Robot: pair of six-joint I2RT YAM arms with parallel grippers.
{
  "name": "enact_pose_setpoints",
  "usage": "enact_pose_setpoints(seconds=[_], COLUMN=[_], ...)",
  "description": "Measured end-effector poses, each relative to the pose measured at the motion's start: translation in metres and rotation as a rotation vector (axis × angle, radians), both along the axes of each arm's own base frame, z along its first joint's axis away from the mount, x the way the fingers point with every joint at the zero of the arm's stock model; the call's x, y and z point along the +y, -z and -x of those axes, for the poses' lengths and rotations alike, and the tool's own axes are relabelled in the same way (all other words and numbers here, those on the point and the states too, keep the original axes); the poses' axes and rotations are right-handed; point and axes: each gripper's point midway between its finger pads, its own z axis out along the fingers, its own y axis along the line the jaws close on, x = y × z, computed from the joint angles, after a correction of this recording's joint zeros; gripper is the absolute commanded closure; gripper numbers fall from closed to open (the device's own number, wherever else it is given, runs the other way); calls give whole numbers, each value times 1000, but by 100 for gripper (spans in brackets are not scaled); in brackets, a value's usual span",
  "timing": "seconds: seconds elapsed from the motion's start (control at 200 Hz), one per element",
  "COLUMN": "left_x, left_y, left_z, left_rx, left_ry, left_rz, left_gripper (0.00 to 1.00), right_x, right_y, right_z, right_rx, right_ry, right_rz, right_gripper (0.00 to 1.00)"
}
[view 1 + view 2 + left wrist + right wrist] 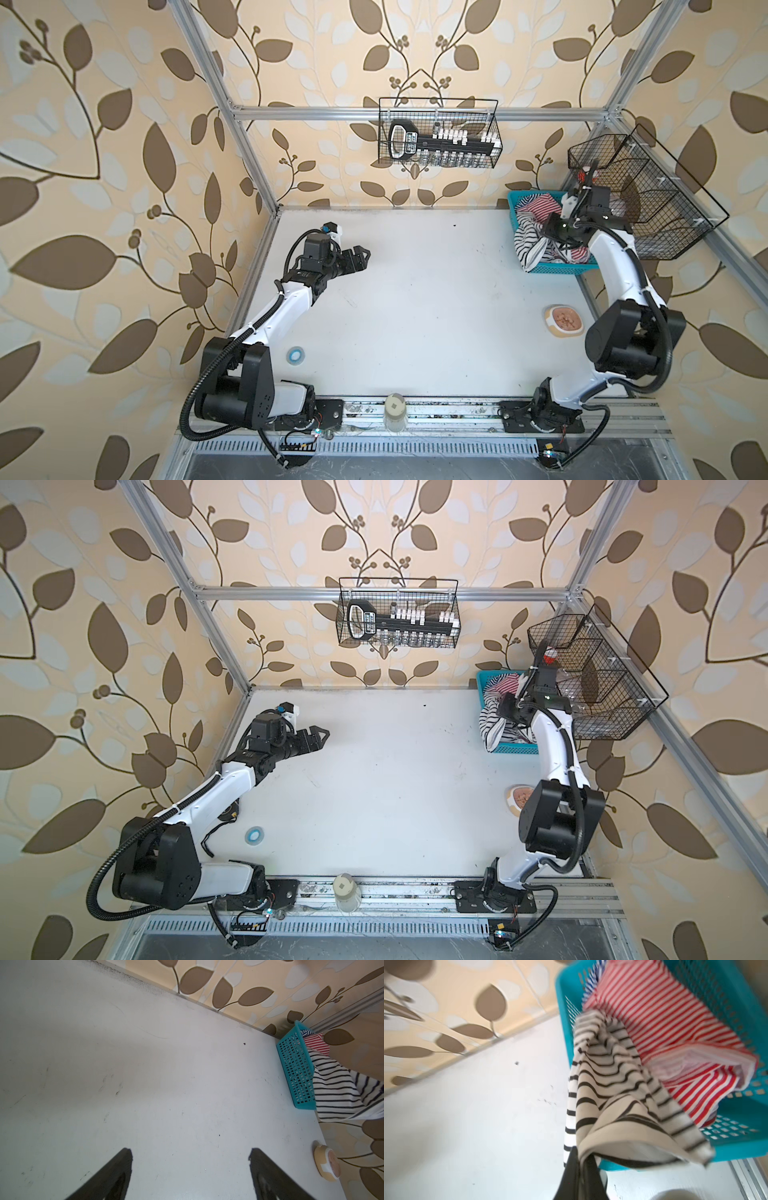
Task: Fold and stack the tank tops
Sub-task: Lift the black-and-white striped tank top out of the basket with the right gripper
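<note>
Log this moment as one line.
right gripper: shut on black-striped top | basket: holds red- and blue-striped tops | left gripper: open, empty

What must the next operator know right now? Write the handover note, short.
Right gripper: shut on the black-striped tank top, which hangs over the rim of the blue basket at the table's far right corner.
Left gripper: open, holding nothing, above the bare table.
Red- and blue-striped tank tops: lie crumpled in the basket.
Done: first top gripped only.
Left: get all the tops out onto the table, fold each, stack them.
</note>
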Motion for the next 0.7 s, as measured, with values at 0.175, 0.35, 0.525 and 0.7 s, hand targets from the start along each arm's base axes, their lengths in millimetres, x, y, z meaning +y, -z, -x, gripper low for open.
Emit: enact_pose_setpoints(seconds=[0.175, 0.35, 0.525, 0.7], left_x=[0, -4, -3, -1], left_y=[-16, -42, -71, -96], left_z=[4, 12, 23, 34], left_rx=[-40, -103, -180, -250], left_ry=[1, 18, 23, 22], left_rz=[12, 33, 49, 59], left_gripper=[10, 10, 10, 10], right_x=[31, 76, 121, 154], right_y=[-88, -168, -240, -294], right_z=[14, 28, 48, 71], right_rx=[-244, -458, -651, -797], right_ry=[-57, -152, -267, -374], right_rz=[-4, -24, -54, -92], right_gripper=[100, 100, 100, 100])
